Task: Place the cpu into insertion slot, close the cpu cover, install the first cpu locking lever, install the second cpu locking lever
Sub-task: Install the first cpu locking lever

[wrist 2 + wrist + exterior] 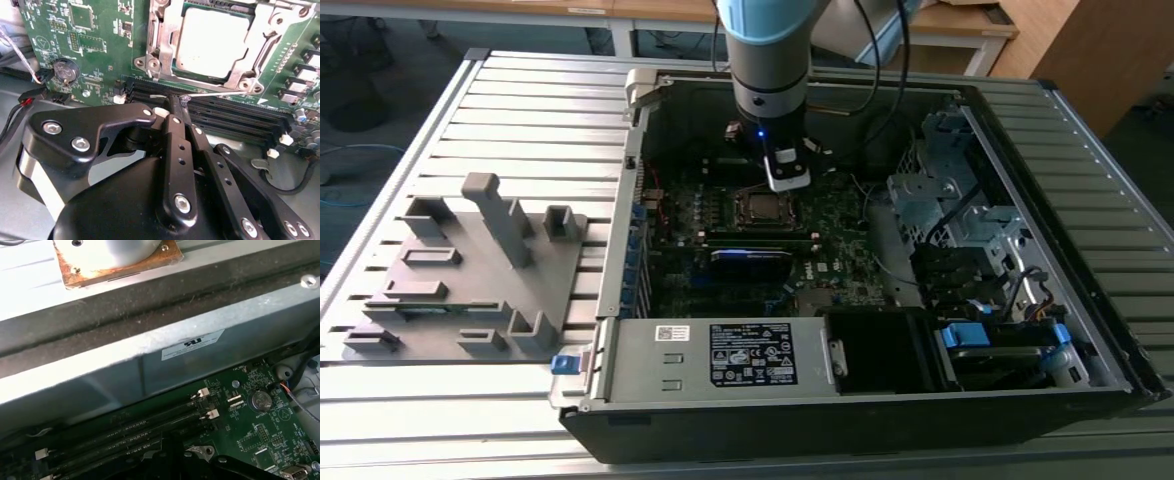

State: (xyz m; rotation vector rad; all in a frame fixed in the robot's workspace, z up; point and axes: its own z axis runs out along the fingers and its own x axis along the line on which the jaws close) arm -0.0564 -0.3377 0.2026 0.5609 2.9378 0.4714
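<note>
Silver cpu cover [165,47] lies shut over the cpu [212,42]; narrowed jaws pinch a thin locking lever [220,94], which could slip and spring free.

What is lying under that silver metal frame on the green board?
Under the cpu cover, the cpu shows through its cut-out centre. The insertion slot beneath the chip is covered from sight.

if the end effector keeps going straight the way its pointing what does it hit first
Most likely the thin locking lever lying over the black memory slots, right at the shut tip of the end effector in the second wrist view. The cpu under its closed cpu cover lies beyond. Depth is unclear, so contact may already exist.
</note>
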